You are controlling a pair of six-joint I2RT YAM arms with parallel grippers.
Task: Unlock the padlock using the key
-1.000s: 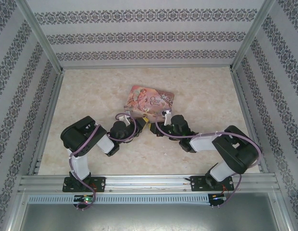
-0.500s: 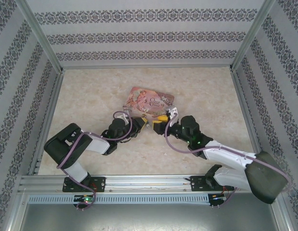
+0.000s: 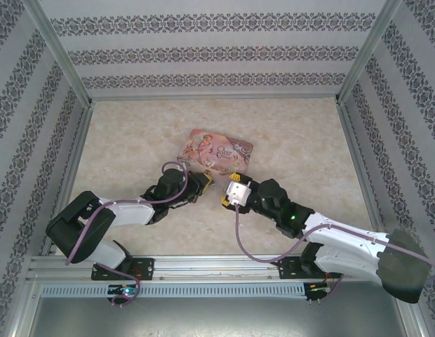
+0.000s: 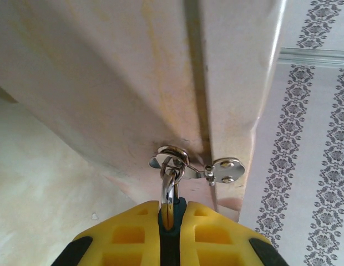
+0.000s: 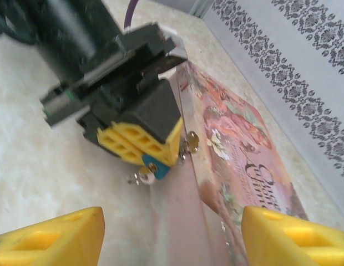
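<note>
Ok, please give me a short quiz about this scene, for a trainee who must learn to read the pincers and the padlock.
1. True or false: the right pincer holds the padlock.
2. What does the left pincer clamp? A) a cable B) the padlock's teal body C) nothing
3. Fill in: the silver shackle passes through a ring on the pink ____.
Key: 1 false, it stands open and empty; 2 B; 3 tin.

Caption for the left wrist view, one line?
Left claw shut on the tiny teal-bodied padlock, its silver shackle looped through the metal clasp of the pink rectangular tin.
</note>
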